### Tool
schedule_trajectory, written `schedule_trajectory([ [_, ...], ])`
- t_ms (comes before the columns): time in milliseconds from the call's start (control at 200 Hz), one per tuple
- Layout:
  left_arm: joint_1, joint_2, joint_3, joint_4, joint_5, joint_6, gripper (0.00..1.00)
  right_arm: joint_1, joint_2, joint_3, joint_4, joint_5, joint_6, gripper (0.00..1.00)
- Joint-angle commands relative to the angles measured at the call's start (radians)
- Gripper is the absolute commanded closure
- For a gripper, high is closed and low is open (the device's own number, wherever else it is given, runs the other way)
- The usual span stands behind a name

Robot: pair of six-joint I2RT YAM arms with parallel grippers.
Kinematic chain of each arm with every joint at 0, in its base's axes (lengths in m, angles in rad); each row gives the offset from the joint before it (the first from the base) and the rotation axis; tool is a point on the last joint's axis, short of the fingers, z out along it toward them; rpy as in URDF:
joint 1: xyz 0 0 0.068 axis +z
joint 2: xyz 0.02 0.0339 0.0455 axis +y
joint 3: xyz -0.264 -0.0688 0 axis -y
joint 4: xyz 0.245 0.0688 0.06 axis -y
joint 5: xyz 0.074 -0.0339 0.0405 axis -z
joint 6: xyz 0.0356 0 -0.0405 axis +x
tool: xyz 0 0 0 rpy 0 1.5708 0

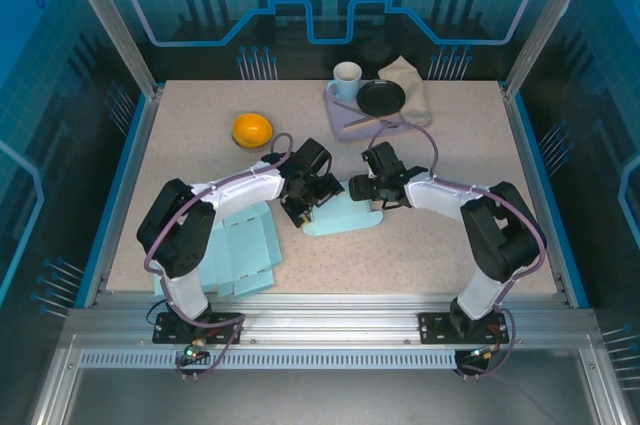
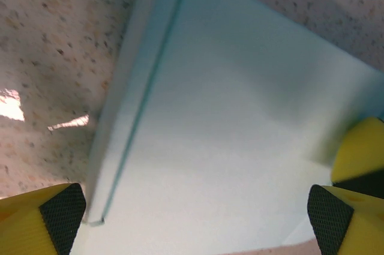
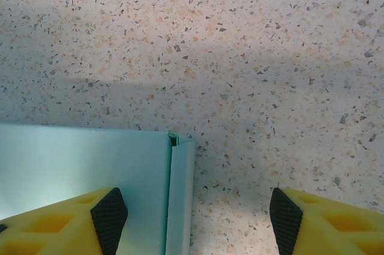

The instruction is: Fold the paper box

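Note:
The light teal paper box [image 1: 340,215] lies folded flat near the table's middle. My left gripper [image 1: 300,207] is at its left end and my right gripper [image 1: 372,190] at its upper right edge. In the left wrist view the box's top panel [image 2: 228,135] spans the space between the wide-open gripper [image 2: 195,219] and its fingertips [image 2: 60,216]; a folded side flap [image 2: 129,105] runs along the left. A yellow finger of the other gripper [image 2: 360,153] touches the right edge. In the right wrist view the open gripper [image 3: 198,216] straddles the box's corner flap [image 3: 180,195], with bare table to its right.
Flat teal box blanks [image 1: 235,245] lie beside the left arm. At the back sit an orange [image 1: 252,129], a white mug [image 1: 347,80], a black pan [image 1: 381,97] on a lavender tray [image 1: 345,117], and a beige cloth [image 1: 412,80].

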Motion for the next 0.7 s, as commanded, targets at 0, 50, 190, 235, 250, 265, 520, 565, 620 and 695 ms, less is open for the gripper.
schedule_trajectory([
  [0,0.010,-0.001,-0.018,0.026,0.019,-0.031,0.01,0.009,0.046,-0.050,-0.115,-0.030,0.005,0.32],
  [50,0.010,0.014,0.008,-0.011,0.010,-0.017,0.01,0.009,0.048,-0.048,-0.119,-0.031,0.007,0.32],
  [190,0.005,0.016,0.025,-0.069,-0.035,0.002,0.01,0.009,0.046,-0.046,-0.131,-0.037,0.018,0.32],
  [235,0.004,0.007,0.004,-0.053,-0.023,-0.015,0.01,0.007,0.044,-0.046,-0.133,-0.036,0.022,0.32],
  [250,0.001,0.004,-0.001,-0.048,-0.017,-0.023,0.01,0.009,0.044,-0.046,-0.134,-0.035,0.023,0.32],
  [265,-0.001,0.001,-0.007,-0.044,-0.012,-0.031,0.01,0.008,0.043,-0.046,-0.136,-0.034,0.025,0.32],
  [520,-0.051,-0.017,-0.010,-0.062,0.009,-0.110,0.01,0.021,0.043,-0.045,-0.142,-0.030,0.060,0.32],
  [565,-0.054,-0.019,0.002,-0.091,-0.005,-0.110,0.01,0.025,0.045,-0.044,-0.144,-0.026,0.064,0.32],
  [620,-0.056,-0.015,0.029,-0.145,-0.022,-0.110,0.01,0.029,0.044,-0.043,-0.145,-0.023,0.067,0.32],
  [695,-0.060,-0.005,0.067,-0.216,-0.028,-0.121,0.01,0.036,0.042,-0.045,-0.146,-0.016,0.075,0.32],
])
